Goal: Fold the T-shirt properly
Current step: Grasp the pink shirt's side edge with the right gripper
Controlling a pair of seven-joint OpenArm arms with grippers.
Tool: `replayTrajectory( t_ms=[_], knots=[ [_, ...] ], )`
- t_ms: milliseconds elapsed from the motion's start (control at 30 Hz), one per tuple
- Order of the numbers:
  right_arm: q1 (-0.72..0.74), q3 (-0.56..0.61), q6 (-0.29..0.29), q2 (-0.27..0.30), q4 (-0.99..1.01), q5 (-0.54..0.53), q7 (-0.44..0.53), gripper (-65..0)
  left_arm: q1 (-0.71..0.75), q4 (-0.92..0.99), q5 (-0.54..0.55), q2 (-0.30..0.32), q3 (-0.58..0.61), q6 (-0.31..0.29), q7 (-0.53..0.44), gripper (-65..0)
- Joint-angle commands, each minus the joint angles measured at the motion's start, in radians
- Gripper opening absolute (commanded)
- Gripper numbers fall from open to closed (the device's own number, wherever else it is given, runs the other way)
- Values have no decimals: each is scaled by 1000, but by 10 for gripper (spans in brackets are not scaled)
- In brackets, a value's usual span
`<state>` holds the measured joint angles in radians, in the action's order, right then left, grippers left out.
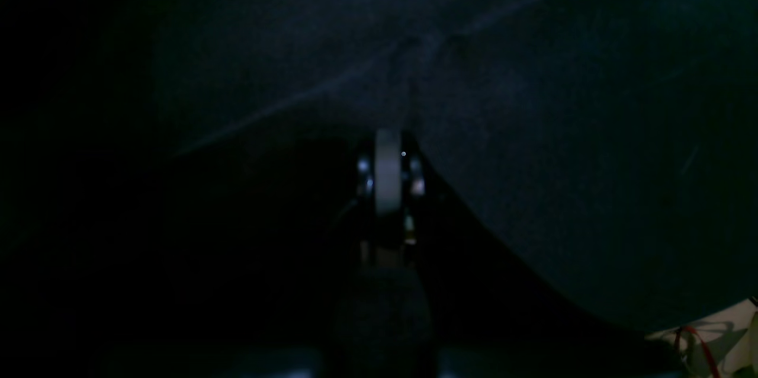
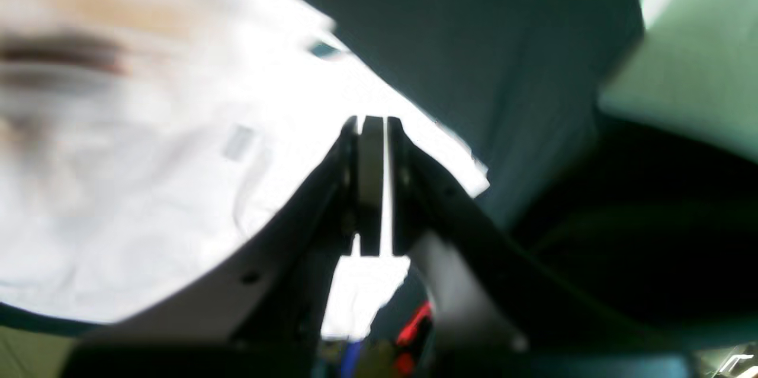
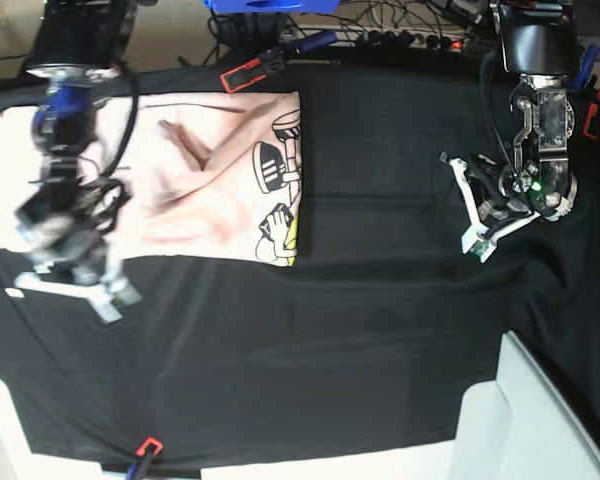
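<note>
Soft matt pink cotton on the T-shirt (image 3: 200, 180), creased, with flat printed black-and-yellow graphics along one edge. Matt black cloth (image 3: 380, 330) over the worktop, faintly wrinkled. Smooth white plastic on the right end effector (image 3: 75, 285); glossy orange plastic on a clamp (image 3: 242, 75).

No lettering can be read; the T-shirt (image 3: 210, 170) print seems purely cartoon figures
</note>
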<state>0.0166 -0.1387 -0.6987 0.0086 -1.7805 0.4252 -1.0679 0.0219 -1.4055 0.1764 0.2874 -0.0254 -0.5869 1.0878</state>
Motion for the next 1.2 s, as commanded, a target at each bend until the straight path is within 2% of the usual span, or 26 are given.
replayTrajectory(
  t_ms=[0, 67, 167, 233, 267, 467, 633, 900, 1167],
  knots=[
    [10, -35, 1, 3, -31, -48, -24, -573, -13, -14, 1, 11, -5, 0, -5, -650],
    [9, -111, 1, 3, -52, -153, -67, -476, -13, -14, 1, 11, -5, 0, -5, -650],
    [-13, -201, 1, -2, -80, -263, -81, -319, -13, -14, 1, 11, -5, 0, -5, -650],
    [-37, -258, 1, -40, -107, -325, -74, -238, -13, -14, 1, 11, -5, 0, -7, -650],
    [-47, -275, 1, -55, -120, -343, -74, -218, -13, -14, 1, 13, -5, 0, -7, -650],
    [-114, -284, 1, -81, -126, -450, -84, -207, -15, -24, 1, 14, -6, 0, -14, -650],
    [-177, -284, 1, -81, -123, -546, -85, -207, -4, -18, 1, 14, -5, 0, -133, -650],
    [-238, -283, 1, -94, -120, -555, -111, -207, -13, -18, 1, 13, -5, 0, -146, -650],
    [-313, -128, 1, -91, -121, -575, -96, -209, -17, -22, -1, 11, -5, 0, -148, -650]
  ],
)
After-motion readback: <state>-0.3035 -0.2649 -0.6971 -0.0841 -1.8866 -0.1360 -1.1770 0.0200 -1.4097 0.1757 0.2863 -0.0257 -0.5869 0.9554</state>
